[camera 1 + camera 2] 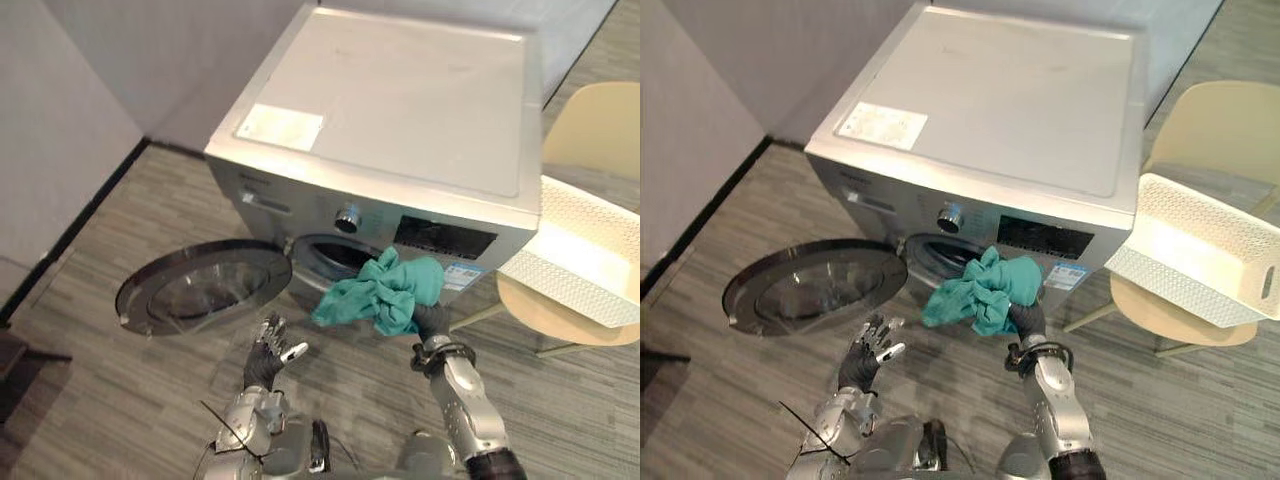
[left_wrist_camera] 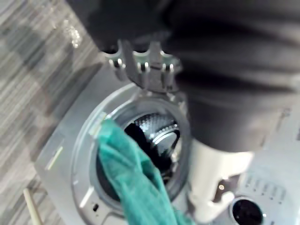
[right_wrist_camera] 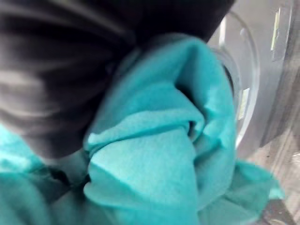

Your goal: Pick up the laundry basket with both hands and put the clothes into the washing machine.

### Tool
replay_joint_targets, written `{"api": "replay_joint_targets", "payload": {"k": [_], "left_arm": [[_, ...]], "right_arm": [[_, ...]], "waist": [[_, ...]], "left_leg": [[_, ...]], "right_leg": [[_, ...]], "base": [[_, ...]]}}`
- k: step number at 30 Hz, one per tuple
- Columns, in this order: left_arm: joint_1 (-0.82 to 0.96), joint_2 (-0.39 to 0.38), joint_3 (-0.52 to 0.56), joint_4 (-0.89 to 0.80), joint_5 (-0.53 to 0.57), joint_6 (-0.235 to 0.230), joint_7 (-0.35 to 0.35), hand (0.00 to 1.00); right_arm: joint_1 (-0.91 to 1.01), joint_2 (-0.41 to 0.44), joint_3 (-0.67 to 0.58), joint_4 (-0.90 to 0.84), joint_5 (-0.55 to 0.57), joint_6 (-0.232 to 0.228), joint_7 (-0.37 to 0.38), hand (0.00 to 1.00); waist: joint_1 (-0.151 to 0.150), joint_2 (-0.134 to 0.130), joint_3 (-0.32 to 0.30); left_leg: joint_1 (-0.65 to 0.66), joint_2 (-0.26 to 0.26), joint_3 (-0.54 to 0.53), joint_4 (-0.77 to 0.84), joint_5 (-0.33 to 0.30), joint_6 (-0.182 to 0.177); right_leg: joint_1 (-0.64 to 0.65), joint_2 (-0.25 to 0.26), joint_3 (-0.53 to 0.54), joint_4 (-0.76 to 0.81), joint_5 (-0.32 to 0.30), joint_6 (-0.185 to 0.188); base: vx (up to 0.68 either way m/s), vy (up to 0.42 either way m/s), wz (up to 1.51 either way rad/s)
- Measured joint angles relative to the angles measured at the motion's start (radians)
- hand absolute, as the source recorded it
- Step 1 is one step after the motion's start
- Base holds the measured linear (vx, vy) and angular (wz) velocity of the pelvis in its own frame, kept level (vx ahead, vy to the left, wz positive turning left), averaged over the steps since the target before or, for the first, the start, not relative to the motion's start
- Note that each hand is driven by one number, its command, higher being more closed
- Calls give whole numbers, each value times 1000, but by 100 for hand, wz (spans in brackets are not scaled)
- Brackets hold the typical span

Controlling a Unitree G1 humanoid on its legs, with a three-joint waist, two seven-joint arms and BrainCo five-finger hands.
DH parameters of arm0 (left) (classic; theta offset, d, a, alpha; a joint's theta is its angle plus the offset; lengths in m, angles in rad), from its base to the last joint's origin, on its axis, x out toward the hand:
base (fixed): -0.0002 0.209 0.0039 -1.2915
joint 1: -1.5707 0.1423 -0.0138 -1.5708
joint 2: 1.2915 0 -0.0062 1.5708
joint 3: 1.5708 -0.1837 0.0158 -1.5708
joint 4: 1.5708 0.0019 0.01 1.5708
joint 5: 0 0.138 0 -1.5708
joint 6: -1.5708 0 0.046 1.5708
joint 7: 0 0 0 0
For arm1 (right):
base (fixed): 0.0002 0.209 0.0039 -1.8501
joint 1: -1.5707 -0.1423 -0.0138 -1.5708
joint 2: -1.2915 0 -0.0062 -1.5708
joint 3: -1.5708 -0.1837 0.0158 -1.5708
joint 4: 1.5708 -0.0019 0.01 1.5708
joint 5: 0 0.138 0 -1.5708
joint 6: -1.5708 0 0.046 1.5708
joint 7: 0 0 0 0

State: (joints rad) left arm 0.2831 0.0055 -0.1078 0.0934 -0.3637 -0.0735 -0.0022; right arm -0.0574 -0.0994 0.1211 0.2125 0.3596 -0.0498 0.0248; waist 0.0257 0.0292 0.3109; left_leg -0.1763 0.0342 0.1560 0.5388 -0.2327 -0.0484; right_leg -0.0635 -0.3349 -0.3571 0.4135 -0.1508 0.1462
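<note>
We judge the teal cloth [image 1: 378, 292], bunched mid-frame just before the drum opening [image 1: 335, 256], needs pushing well inside before release, lest a tail hang out. The right robot hand [image 1: 432, 322] reaches up under it, and has it in its grip. The left robot hand [image 1: 266, 360] hovers lower centre, spread and empty.

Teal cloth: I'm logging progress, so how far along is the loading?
Done: the washer door lies open and the white basket rests on the chair. In hand: the teal cloth, bunched at the right hand, is at the drum opening, not inside. Left: getting it in. The left hand hangs open.
</note>
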Motion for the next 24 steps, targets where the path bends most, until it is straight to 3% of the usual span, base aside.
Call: {"api": "replay_joint_targets", "payload": {"k": [5, 6, 10, 13, 20, 24], "left_arm": [[-30, 9, -4, -7, -1, -1, 1, 0], [-29, 8, -11, -9, -1, -1, 1, 0], [-32, 8, -20, -21, -25, -2, 3, 0], [-54, 8, -46, -28, -54, -12, 6, 0], [-88, 6, -78, -31, -100, -26, 35, 0], [-145, 5, -96, -25, -127, -44, 62, 0]], "right_arm": [[-197, -29, 2, 193, -18, 25, -31, 100], [-246, -39, -2, 234, -18, 28, -45, 100], [-432, -58, -10, 397, -17, 33, -89, 100], [-543, -95, -49, 488, -16, 35, -119, 100], [-819, -230, -123, 725, 8, 36, -164, 100], [-1000, -352, -170, 887, 43, 35, -202, 100]], "waist": [[41, 5, 89], [45, 18, 108], [53, 32, 128], [85, 48, 138], [135, 99, 164], [185, 129, 179]], "left_leg": [[-45, 3, -29, 10, -1, 1], [-69, 9, -45, 30, 0, 1], [-150, 19, -60, 37, 7, 12], [-207, 28, -67, 38, 10, 16], [-373, 35, -101, 55, 34, 31], [-504, 28, -133, 21, 99, 25]], "right_leg": [[-46, -16, -28, 73, -50, -13], [-56, -13, -38, 85, -55, -19], [-142, -14, -58, 139, -61, -30], [-194, -8, -69, 145, -61, -30], [-329, 1, -103, 164, -50, -46], [-457, -5, -136, 181, -29, -79]], "base": [[-91, -80, 23], [-106, -71, 21], [-105, -51, 14], [-114, -25, 4], [-129, 2, 11], [-153, -40, 17]]}}
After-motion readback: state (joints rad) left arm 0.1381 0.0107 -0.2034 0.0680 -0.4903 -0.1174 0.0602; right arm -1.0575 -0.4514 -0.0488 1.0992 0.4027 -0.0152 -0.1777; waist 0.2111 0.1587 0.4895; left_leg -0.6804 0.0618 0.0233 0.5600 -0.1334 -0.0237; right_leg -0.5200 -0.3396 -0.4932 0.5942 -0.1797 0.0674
